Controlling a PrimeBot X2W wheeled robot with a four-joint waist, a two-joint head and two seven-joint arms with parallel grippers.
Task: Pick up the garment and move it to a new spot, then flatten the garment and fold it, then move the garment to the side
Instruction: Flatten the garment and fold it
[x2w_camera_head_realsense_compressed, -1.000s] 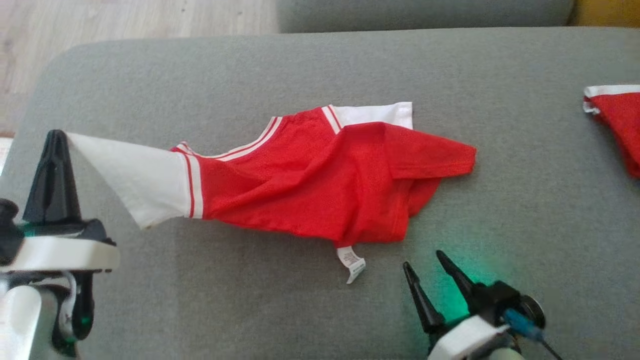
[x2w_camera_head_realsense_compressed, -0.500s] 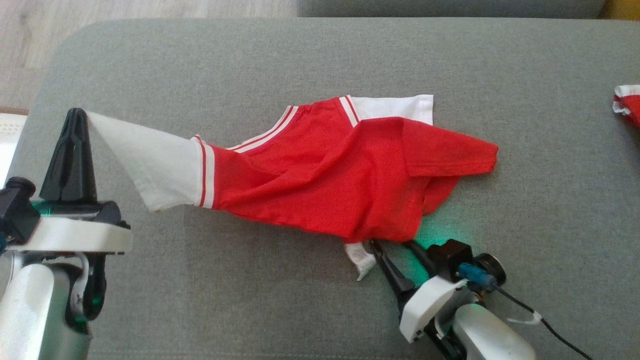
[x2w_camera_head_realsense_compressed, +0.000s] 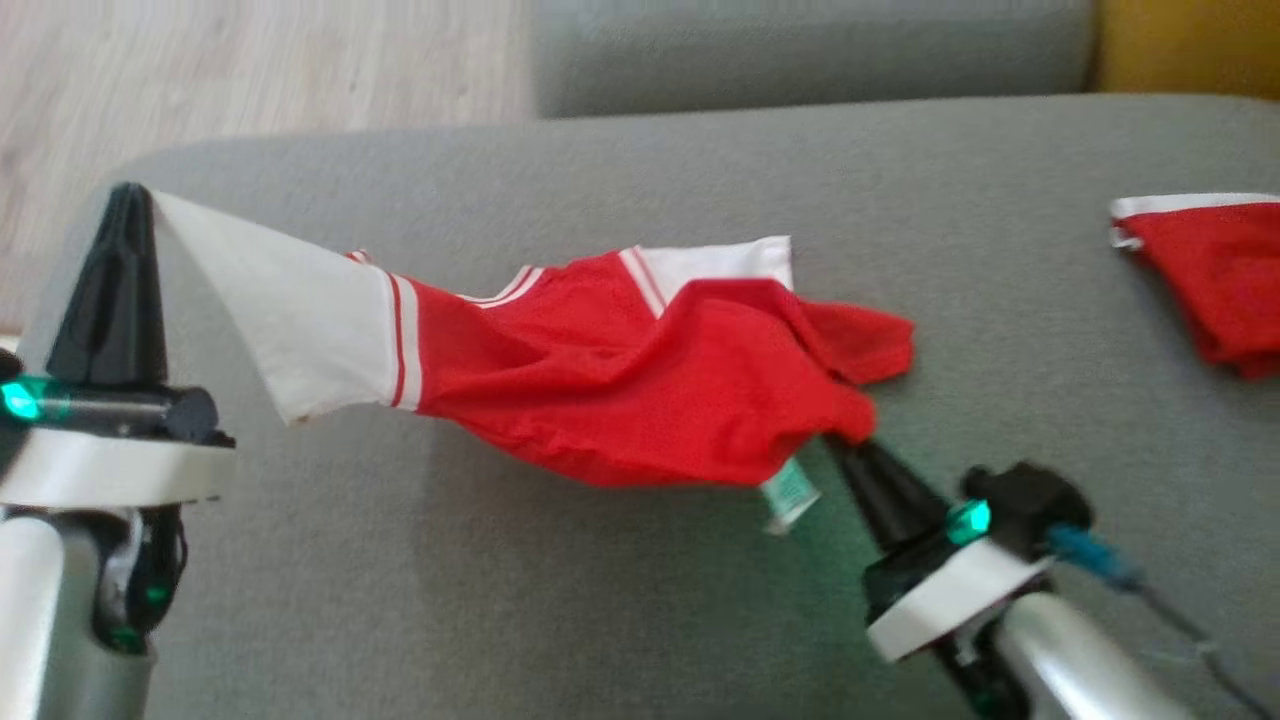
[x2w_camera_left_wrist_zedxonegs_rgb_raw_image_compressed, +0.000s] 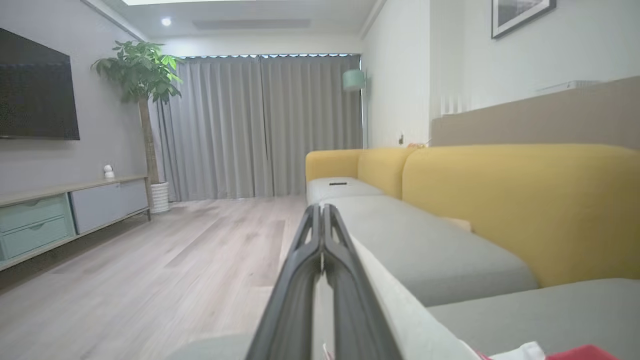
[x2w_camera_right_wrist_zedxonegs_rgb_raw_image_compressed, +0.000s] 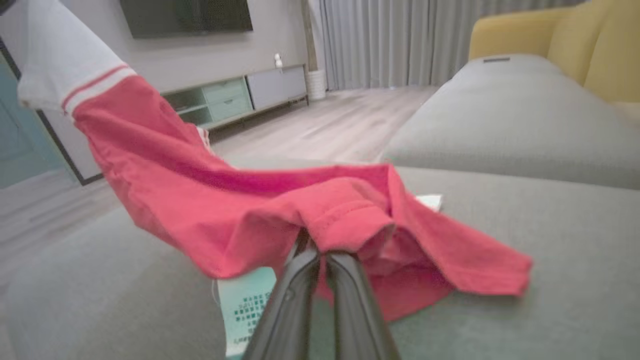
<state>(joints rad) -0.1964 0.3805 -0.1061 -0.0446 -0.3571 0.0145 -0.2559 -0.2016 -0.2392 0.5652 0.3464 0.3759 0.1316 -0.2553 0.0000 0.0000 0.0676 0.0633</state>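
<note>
The red garment (x2w_camera_head_realsense_compressed: 620, 390) with white sleeves hangs partly clear of the grey sofa cushion (x2w_camera_head_realsense_compressed: 600, 620), strung between both arms. The left pincer (x2w_camera_head_realsense_compressed: 128, 200) is clamped on the tip of a white sleeve at the cushion's left end, and the right pincer (x2w_camera_head_realsense_compressed: 845, 450) is closed on the red hem beside the care label (x2w_camera_head_realsense_compressed: 788, 495). Well apart to the right lies a second red garment (x2w_camera_head_realsense_compressed: 1210, 280).

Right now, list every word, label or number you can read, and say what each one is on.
Care label hanging from the red and white T-shirt: rows of dark print, too blurred to read.
Second red garment at the sofa's right: no lettering can be made out.
Nothing else here carries legible text.
</note>
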